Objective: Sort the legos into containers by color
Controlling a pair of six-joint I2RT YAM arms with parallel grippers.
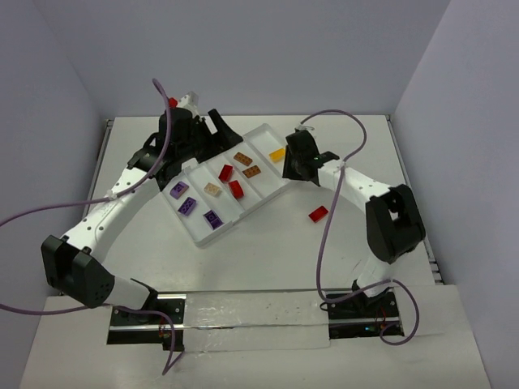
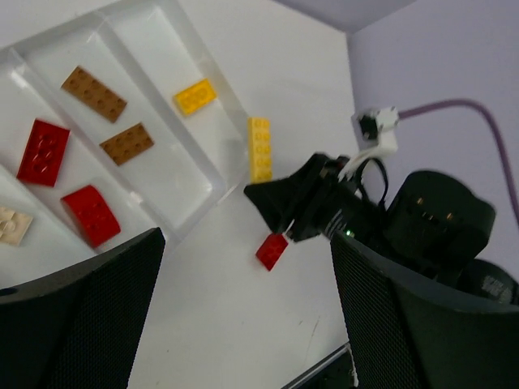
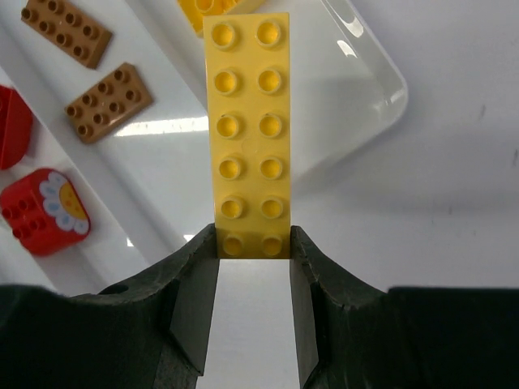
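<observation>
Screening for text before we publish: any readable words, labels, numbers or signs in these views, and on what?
None readable in any view.
Only marking: a white-and-yellow flower picture on a red brick, no letters.
The studs of the long yellow brick show no legible lettering.

left end effector (image 2: 247, 312) spread wide, right end effector (image 3: 253, 243) clamped

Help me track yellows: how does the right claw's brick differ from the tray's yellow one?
The held brick is long, six stud rows; the tray brick is shorter. The held brick is pinched at one end by the right claw; the tray brick lies loose. Both are yellow.
</observation>
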